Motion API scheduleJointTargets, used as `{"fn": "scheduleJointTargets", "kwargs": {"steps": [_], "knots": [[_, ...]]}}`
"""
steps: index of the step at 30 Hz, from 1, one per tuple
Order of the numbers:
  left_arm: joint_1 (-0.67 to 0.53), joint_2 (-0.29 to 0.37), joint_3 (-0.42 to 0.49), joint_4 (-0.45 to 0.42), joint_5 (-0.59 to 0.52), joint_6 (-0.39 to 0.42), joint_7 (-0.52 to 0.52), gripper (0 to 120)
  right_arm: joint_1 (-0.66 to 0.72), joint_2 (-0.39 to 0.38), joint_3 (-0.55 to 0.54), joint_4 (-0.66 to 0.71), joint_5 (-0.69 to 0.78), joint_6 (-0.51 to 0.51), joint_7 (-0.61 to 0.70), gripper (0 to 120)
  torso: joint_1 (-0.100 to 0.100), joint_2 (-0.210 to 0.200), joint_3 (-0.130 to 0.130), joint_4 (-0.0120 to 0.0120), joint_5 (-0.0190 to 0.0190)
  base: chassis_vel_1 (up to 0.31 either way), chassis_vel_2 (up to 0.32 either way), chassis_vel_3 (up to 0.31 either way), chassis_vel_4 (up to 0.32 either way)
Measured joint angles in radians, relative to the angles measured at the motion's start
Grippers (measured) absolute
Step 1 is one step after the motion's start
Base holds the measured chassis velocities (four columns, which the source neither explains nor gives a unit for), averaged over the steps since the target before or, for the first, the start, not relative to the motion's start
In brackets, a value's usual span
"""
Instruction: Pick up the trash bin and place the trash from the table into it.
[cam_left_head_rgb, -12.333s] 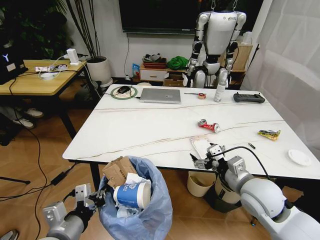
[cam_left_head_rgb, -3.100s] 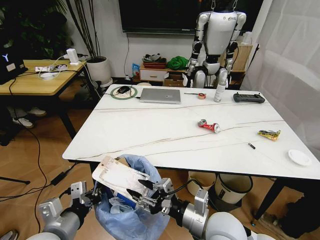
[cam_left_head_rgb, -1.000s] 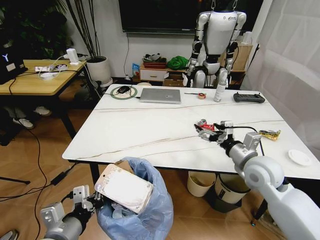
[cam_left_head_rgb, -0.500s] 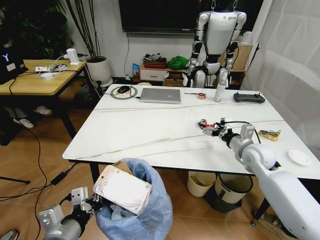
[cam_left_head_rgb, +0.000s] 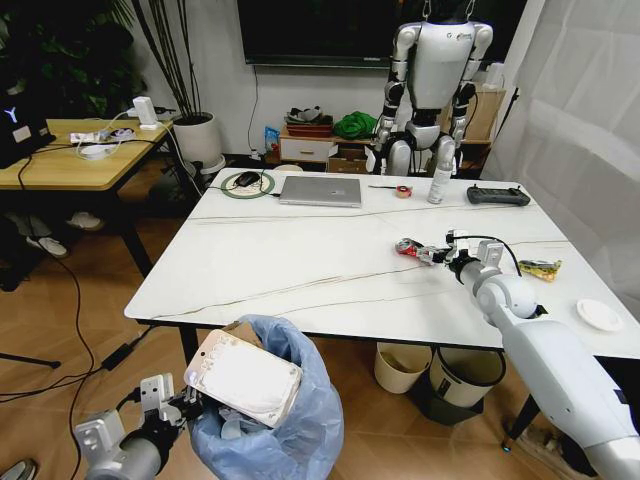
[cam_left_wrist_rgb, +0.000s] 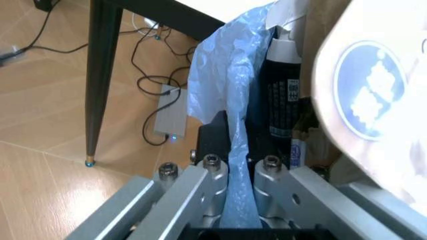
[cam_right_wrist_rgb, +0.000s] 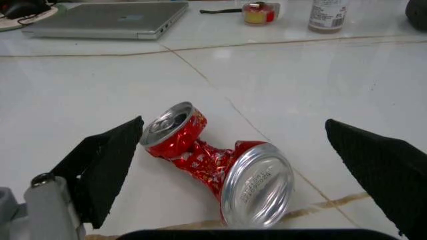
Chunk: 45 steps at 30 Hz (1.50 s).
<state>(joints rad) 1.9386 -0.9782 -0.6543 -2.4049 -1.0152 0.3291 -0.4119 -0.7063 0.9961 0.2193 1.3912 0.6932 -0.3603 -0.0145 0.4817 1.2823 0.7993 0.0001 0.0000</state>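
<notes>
The large white marble-look tabletop with thin brown veins spans the middle of the head view. On its far side lie a closed silver laptop and a clear spray bottle, and a yellow-green snack wrapper and a small white round dish sit near its right edge.

Below the tabletop's near edge, the small trash bin lined with a crinkled light-blue plastic bag hangs off the floor in the grasp of the left gripper. In the left wrist view that gripper's metal fingers are pressed together on a fold of the blue bag. The bin is heaped full: a flat white-and-tan plastic package lies tilted across its mouth, with torn brown cardboard poking up behind it.

The right arm reaches out over the tabletop, its right gripper just beside the crushed red can. In the right wrist view the black fingers are spread wide, one on each side of the can, which lies on its side on the marble, not touched by either finger.
</notes>
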Motion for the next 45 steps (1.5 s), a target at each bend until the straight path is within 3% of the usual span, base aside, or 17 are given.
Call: {"fn": "scheduleJointTargets", "kwargs": {"steps": [15, 22, 27, 29, 32, 34, 35, 45], "knots": [[-0.010, 0.010, -0.003, 0.006, -0.009, -0.001, 0.000, 0, -0.006, 0.026, 0.015, -0.036, -0.052, 0.000, 0.021, 100, 0.000, 0.000, 0.000, 0.0000, -0.0001, 0.000, 0.000, 0.000, 0.000], [-0.016, 0.017, -0.001, 0.010, -0.015, -0.001, 0.000, 0, -0.030, 0.032, 0.027, -0.037, -0.068, -0.002, 0.026, 90, 0.000, 0.000, 0.000, -0.0001, -0.0001, 0.000, 0.000, 0.000, 0.000], [-0.022, 0.024, 0.000, 0.013, -0.021, -0.001, 0.000, 0, -0.040, 0.060, 0.036, -0.038, -0.083, -0.003, 0.048, 68, 0.000, 0.000, 0.000, 0.0003, 0.0000, 0.000, 0.000, 0.000, 0.000], [-0.022, 0.026, 0.000, 0.014, -0.022, -0.001, 0.000, 0, -0.042, 0.063, 0.040, -0.038, -0.083, -0.004, 0.050, 66, 0.000, 0.000, 0.000, 0.0002, 0.0000, 0.000, 0.000, 0.000, 0.000], [-0.024, 0.028, -0.001, 0.015, -0.025, -0.001, -0.001, 0, -0.048, 0.068, 0.052, -0.037, -0.083, -0.006, 0.054, 51, 0.000, 0.000, 0.000, 0.0001, -0.0001, 0.000, 0.000, 0.000, 0.000], [-0.025, 0.029, -0.001, 0.016, -0.026, -0.001, -0.001, 0, -0.048, 0.068, 0.053, -0.037, -0.083, -0.005, 0.055, 51, 0.000, 0.000, 0.000, 0.0001, -0.0001, 0.000, 0.000, 0.000, 0.000], [-0.027, 0.030, 0.000, 0.018, -0.026, -0.001, -0.001, 0, -0.049, 0.069, 0.055, -0.037, -0.083, -0.005, 0.055, 44, 0.000, 0.000, 0.000, 0.0001, 0.0000, 0.000, 0.000, 0.000, 0.000], [-0.034, 0.034, 0.003, 0.023, -0.031, -0.002, -0.001, 0, -0.046, 0.070, 0.054, -0.038, -0.083, -0.006, 0.055, 44, 0.000, 0.000, 0.000, 0.0001, -0.0001, 0.000, 0.000, 0.000, 0.000]]}}
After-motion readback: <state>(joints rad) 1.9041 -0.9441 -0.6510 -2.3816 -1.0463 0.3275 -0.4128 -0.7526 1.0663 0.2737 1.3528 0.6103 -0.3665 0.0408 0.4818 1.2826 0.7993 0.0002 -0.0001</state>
